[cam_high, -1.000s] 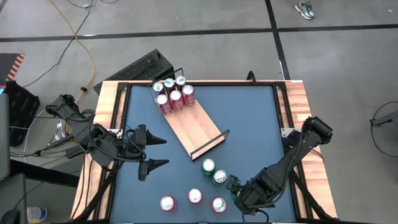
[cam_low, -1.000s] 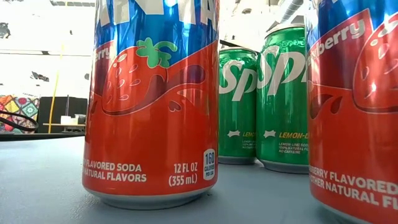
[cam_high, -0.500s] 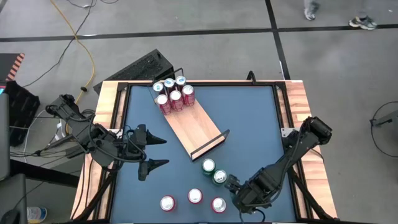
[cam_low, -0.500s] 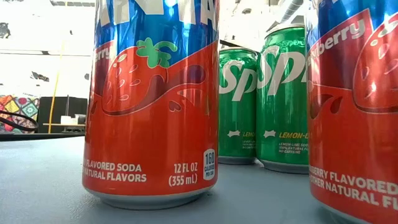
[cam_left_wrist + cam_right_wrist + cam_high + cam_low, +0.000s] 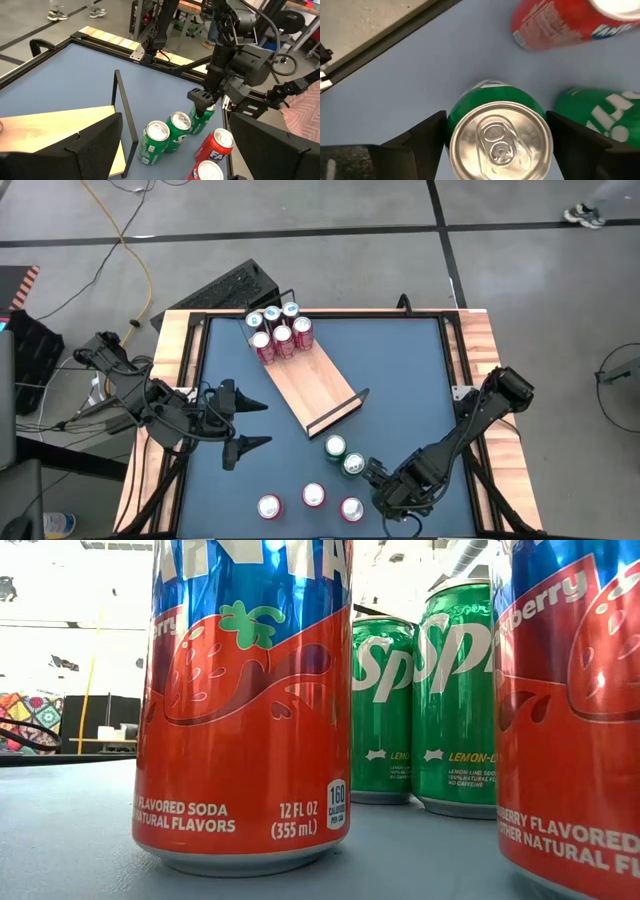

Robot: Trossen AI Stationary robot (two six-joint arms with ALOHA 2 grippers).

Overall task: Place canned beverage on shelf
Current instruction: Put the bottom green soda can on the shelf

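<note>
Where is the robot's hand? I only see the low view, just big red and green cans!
Observer: The right gripper is down at a green can, close to the red cans by the table's near edge.
Operator: Did it grab it?
Observer: Not yet. Its jaws stand open, with one finger on each side of the can's top.
Operator: Where's the shelf?
Observer: The shelf lies slantwise in the middle of the table, with six cans bunched at its far end.
Operator: And the other arm?
Observer: The left gripper waits open at the table's left side.
</note>
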